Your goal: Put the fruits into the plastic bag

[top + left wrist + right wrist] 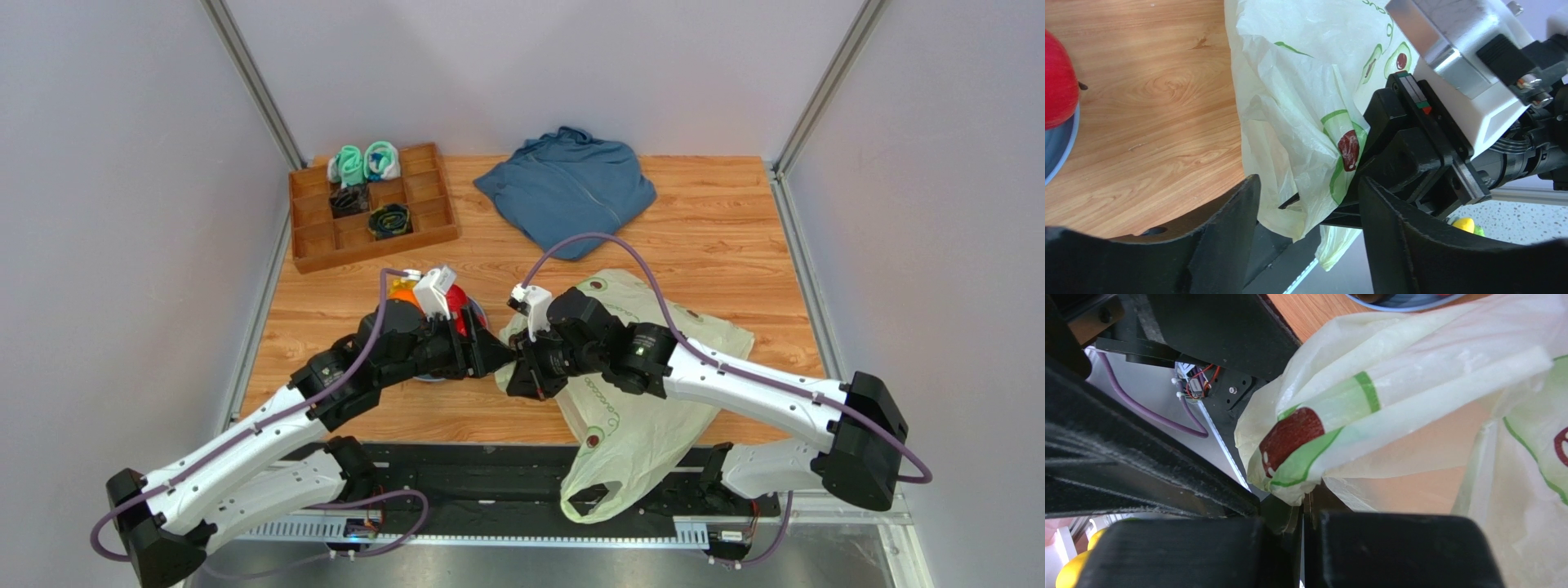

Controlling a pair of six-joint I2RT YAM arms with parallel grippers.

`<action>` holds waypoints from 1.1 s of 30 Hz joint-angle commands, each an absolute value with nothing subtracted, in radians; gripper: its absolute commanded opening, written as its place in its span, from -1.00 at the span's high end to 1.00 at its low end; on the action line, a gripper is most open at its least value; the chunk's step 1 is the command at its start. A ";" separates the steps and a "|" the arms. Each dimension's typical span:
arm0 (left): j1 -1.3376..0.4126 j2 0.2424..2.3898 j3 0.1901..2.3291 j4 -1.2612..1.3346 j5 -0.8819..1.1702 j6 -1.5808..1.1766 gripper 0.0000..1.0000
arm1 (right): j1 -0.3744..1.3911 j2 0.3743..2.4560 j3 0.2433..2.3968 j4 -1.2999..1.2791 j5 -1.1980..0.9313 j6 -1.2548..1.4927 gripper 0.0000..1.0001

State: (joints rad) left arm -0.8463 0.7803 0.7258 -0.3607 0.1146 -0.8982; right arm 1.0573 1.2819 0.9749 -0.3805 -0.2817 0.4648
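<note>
The pale-green plastic bag (638, 410) lies crumpled at the front right of the table and hangs over its near edge. My right gripper (1309, 505) is shut on a bunched edge of the plastic bag (1413, 410) near an avocado print. My left gripper (1309, 184) is open, and its fingers straddle a hanging fold of the plastic bag (1290, 110) right beside the right gripper's black body (1413, 159). The two grippers meet at the bag's left edge (509, 361). Red fruit (456, 304) and an orange one (400, 294) sit on a plate half hidden under my left arm.
A wooden compartment tray (423, 233) with rolled socks (364, 162) stands at the back left. A folded blue garment (567, 186) lies at the back centre. The grey-blue plate rim (1058, 160) with a red fruit (1057, 79) is just left of my left gripper.
</note>
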 commanded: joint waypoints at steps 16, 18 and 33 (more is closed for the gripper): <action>-0.873 0.825 0.689 -0.249 0.055 -0.945 -0.14 | 1.094 1.233 1.014 -0.328 -0.288 0.477 1.00; -0.885 0.851 0.677 -0.187 0.080 -0.954 -0.15 | 1.094 1.249 1.020 -0.330 -0.288 0.477 1.00; -0.890 0.773 0.719 -0.321 -0.100 -0.894 1.00 | 1.097 1.212 1.150 -0.566 -0.123 0.422 -0.21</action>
